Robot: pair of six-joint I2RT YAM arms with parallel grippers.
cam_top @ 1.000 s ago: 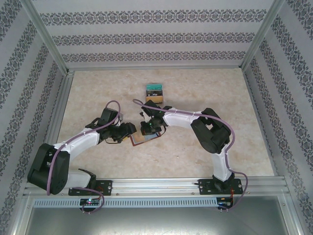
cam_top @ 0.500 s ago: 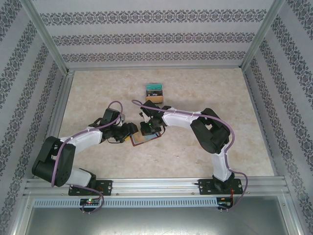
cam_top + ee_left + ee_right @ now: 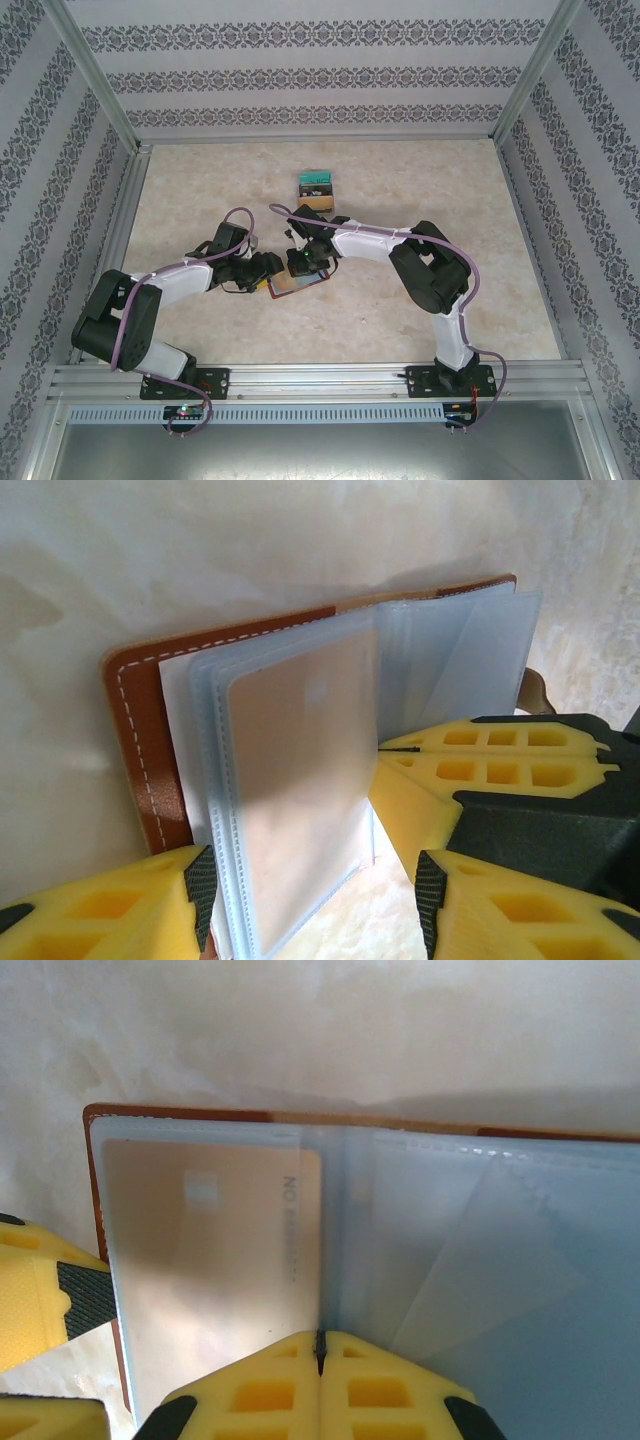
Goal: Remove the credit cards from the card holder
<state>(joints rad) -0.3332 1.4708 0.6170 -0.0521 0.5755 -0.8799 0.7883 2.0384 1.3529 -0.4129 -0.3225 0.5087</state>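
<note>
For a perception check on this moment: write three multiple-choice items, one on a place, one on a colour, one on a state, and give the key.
1. In the top view, where does the stepped stack stand relative to the card holder?
A. Nearer the arm bases.
B. Beyond it, farther from the bases.
C. On top of it.

2. The card in the holder's open sleeve page is:
A. tan.
B. red.
C. green.

3. The right claw is:
A. wide open above the table.
B. shut, tips together at the holder's middle fold.
C. lifting a card clear of the holder.

Key:
1 B, the stack sits higher in the top view than the holder.
2 A, the right wrist view shows a tan card behind the clear sleeve.
3 B, its yellow tips meet with no gap.
</note>
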